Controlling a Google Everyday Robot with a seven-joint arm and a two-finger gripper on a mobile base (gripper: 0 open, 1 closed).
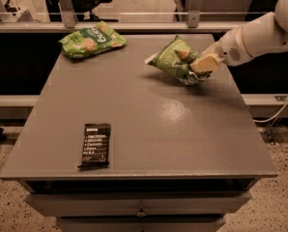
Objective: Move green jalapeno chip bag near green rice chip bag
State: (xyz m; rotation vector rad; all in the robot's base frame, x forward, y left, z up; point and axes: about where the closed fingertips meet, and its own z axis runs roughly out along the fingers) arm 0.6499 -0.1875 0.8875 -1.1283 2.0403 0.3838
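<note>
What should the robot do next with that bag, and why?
I'd guess carry it leftward: the pincer grips the green jalapeno chip bag over the right half of the table, while the green rice chip bag lies at its far left corner.
</note>
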